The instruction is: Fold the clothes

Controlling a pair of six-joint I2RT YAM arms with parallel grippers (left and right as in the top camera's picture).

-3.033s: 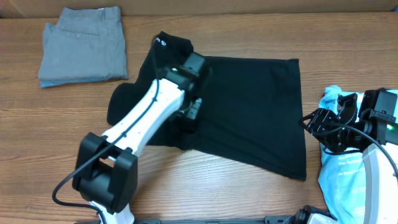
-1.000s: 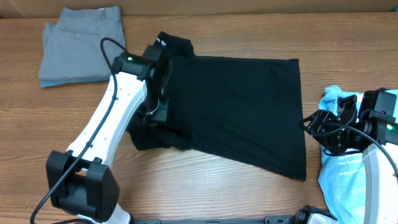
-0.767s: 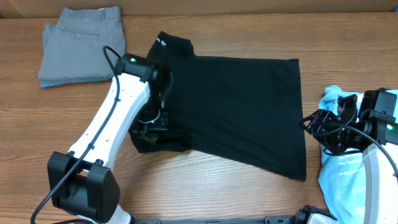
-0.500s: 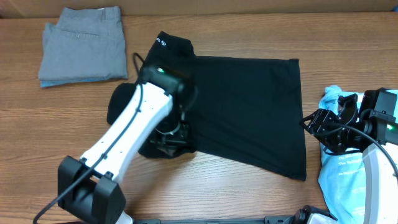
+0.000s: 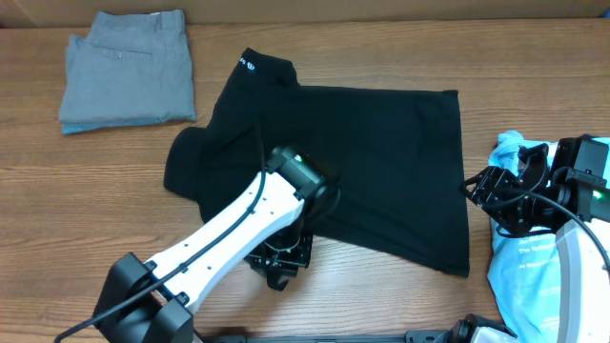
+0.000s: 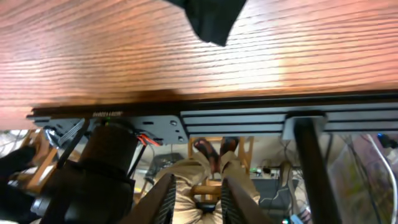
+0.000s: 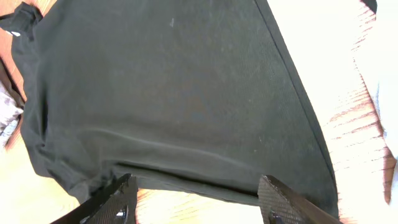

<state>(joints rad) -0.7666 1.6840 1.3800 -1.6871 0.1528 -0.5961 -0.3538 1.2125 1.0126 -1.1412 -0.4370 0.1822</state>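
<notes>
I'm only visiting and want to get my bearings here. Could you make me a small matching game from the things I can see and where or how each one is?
Things:
1. black shirt
2. grey garment
3. light blue tee
4. left hand

Place or state:
A. folded, in the far left corner
B. open and empty, by the shirt's near hem
C. spread out in the middle
D. bunched at the right edge

Pairs: 1-C, 2-A, 3-D, 4-B

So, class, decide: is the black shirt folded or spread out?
Spread out, not folded. The black shirt lies flat on the table, with its collar and one sleeve sticking out.
</notes>
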